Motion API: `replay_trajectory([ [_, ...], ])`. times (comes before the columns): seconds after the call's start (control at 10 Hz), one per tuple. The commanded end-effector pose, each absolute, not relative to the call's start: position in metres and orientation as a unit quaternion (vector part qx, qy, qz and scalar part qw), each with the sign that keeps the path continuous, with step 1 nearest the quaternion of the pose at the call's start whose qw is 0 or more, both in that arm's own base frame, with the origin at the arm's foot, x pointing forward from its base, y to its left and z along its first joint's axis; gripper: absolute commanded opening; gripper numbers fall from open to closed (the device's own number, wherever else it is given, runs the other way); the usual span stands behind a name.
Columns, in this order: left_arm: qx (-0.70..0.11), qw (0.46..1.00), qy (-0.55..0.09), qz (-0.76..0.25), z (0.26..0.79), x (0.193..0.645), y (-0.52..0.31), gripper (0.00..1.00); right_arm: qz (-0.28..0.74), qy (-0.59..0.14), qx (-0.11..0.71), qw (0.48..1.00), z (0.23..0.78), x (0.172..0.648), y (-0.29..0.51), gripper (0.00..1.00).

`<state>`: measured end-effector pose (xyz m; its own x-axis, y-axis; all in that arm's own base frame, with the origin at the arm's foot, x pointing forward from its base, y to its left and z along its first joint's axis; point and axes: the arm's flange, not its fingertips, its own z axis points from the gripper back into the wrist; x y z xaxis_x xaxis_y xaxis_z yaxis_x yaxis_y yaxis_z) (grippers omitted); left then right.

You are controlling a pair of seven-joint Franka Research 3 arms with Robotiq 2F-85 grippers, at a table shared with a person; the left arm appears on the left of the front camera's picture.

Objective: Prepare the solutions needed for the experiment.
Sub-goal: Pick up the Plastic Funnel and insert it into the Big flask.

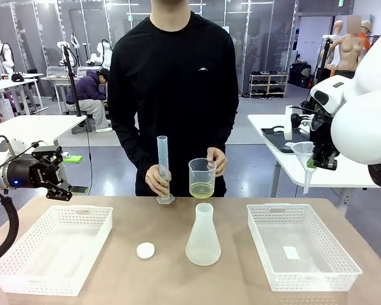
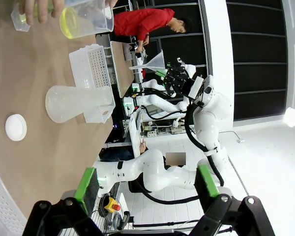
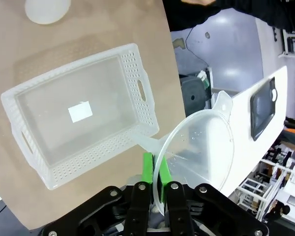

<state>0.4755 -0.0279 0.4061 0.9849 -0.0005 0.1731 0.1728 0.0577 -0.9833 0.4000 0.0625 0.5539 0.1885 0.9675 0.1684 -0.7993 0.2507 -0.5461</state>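
Yellow-green solutions: shallow layer in beaker, held by person's hand at table's 12 o'clock.
Flask: table centre.
Left gripper: fingers spread, empty, at 9 o'clock.
Right gripper: pinching funnel rim, at 3 o'clock.

A flask is standing between the left basket and the right basket, a cap lying at its left; behind, a cylinder is standing left of the beaker containing the solutions.
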Motion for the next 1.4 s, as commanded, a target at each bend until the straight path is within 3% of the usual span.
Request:
replay_trajectory([
  [0.0,-0.685,0.724,-0.068,-0.058,0.408,0.476,-0.028,1.00,0.604,-0.285,-0.157,0.727,0.565,0.384,0.087,0.05],
  [0.8,-0.685,0.724,-0.068,-0.058,0.408,0.476,-0.028,1.00,0.723,-0.416,-0.058,0.549,0.588,0.332,0.212,0.05],
  [1.3,-0.685,0.724,-0.068,-0.058,0.408,0.476,-0.028,1.00,0.725,-0.395,-0.107,0.553,0.590,0.328,0.232,0.05],
])
